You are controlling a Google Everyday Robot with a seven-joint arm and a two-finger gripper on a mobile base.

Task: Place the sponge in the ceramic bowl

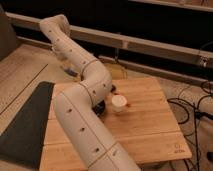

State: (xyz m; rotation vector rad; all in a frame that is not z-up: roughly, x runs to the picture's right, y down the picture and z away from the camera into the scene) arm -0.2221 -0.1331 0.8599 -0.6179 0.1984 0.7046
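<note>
end effector [65, 64]: past the worktop's [150, 130] far left corner, over the floor [25, 70], fingers closed together, any hold cannot be told | bowl [101, 106]: dark, mid-worktop, mostly hidden behind the arm [80, 120], just beside the white cup [118, 103] | sponge [117, 73]: cannot be made out

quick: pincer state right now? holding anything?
Pincer: closed, hanging beyond the far left corner of the wooden table; whether it holds anything cannot be told.
</note>
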